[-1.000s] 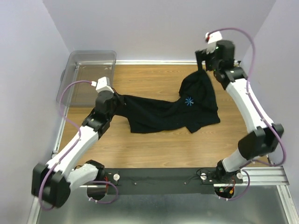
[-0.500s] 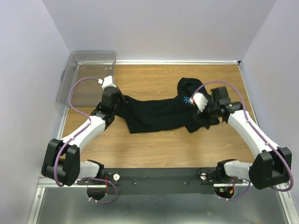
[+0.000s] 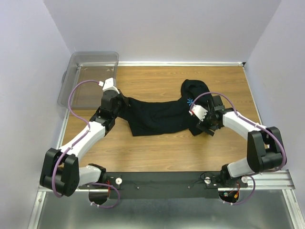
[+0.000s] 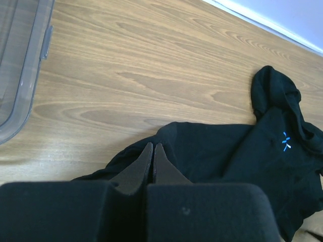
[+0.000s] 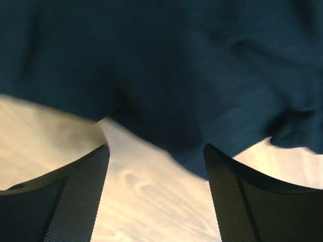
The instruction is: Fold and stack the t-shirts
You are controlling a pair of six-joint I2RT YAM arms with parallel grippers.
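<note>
**Item: one black t-shirt** (image 3: 159, 117). It lay crumpled across the middle of the wooden worktop (image 3: 157, 152), drawn out from left to right, with a bunched lump at its far right end. A small blue mark (image 3: 191, 101) showed on the cloth beside that lump. I saw only this one shirt and no stack, so I judged the folding barely begun.

**Left fingers** (image 4: 135, 174). They were clenched, tips pressed together, with the shirt's left end gathered up around them. I read that as a pinch on the cloth, there to anchor that end while the other side is spread.

**Right fingers** (image 5: 75, 191). They were released and stood wide apart, low over the shirt's near right edge and grasping nothing. Bare worktop showed between them, just below the hem. I judged them lined up to take that edge.

**Clear plastic bin** (image 3: 90, 76). It sat at the far left corner, close beside the shirt's left end. I could see that nothing was in it.

**Not made out:**
- No neck tag was visible, and collar and sleeves were lost in the folds.
- The right wrist view was close and soft, showing only cloth and wood.
- In the left wrist view the wrist's own body filled the bottom, hiding just where the cloth met the fingers.
</note>
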